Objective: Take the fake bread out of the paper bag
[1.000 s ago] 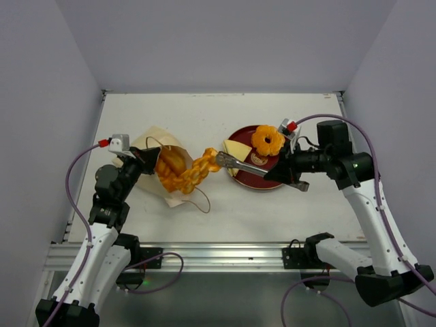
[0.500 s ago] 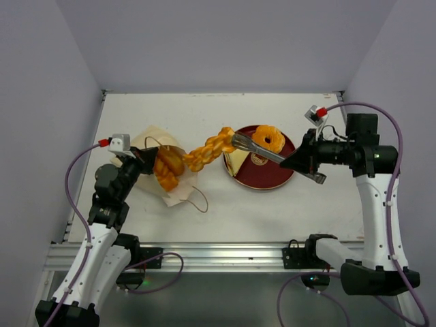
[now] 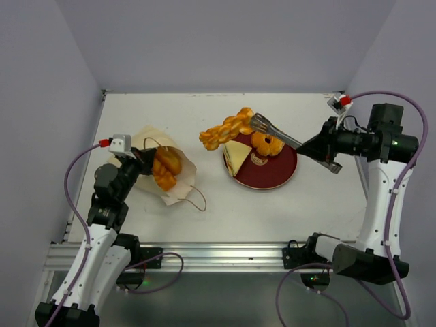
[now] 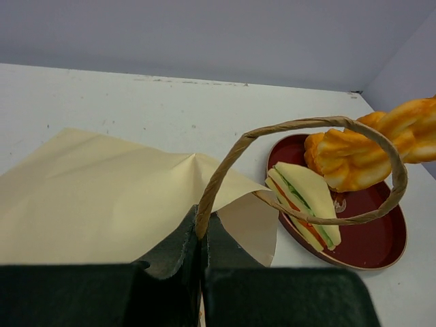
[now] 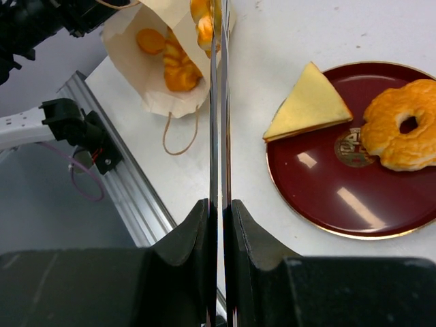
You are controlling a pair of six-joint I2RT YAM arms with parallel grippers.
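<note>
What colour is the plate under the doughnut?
Dark red plate, glossy, with a thin gold rim; shows best in the right wrist view.

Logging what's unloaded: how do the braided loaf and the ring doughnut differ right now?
The braided loaf is long and plaited; the ring doughnut is round with a hole. The loaf is gripped in the right gripper's jaws; the doughnut lies free on the red plate. Both are glossy golden-orange.

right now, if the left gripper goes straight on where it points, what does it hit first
The bag: the left gripper is shut on its handle, and the paper lies straight ahead. The plate comes later, probably.
</note>
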